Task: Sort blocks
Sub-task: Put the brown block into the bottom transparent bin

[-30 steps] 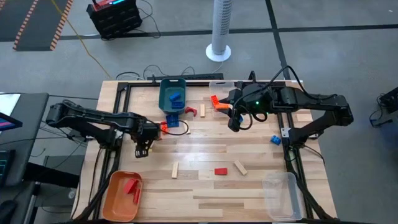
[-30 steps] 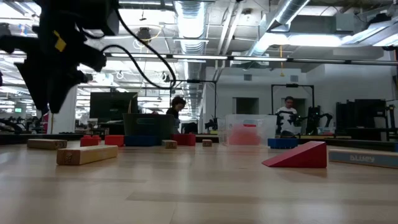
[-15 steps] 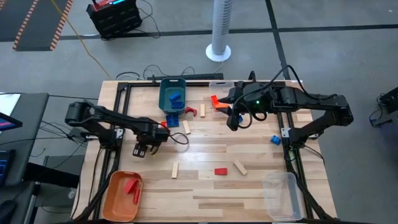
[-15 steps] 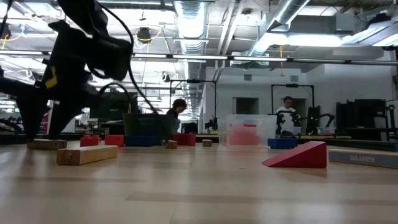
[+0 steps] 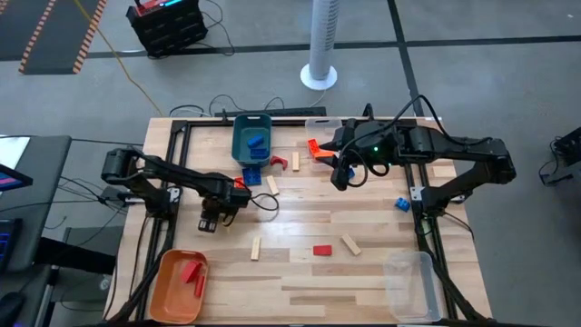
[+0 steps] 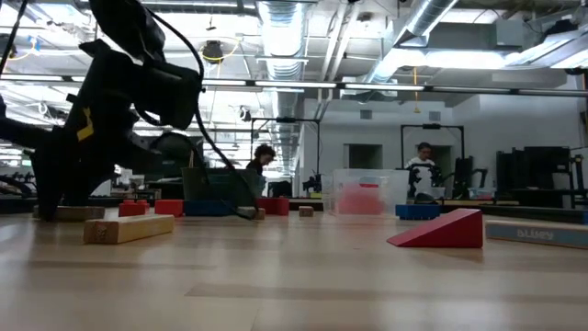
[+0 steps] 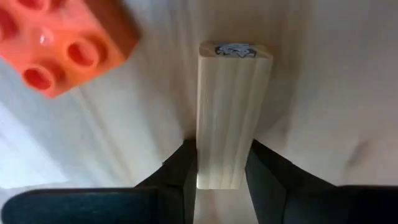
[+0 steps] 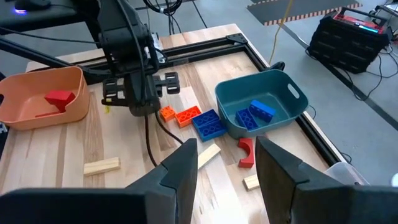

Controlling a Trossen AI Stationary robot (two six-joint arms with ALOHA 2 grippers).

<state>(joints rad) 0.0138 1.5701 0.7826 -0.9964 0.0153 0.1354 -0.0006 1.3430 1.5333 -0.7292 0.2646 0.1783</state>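
On the table (image 5: 300,204) most blocks lie unsorted; left gripper (image 7: 222,182) pinches a wooden block (image 7: 232,112), right gripper (image 8: 227,158) hangs agape.

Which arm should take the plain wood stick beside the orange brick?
Left. The left gripper is down at the table with the wood stick right in it. The right gripper hangs open, farther off.

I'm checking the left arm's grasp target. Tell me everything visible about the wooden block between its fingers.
The wooden block is a plain, light, slim rectangular stick with visible grain and a small dark stamp on its far end. It lies flat on the table, its near end between the left gripper's dark fingers, beside an orange studded brick.
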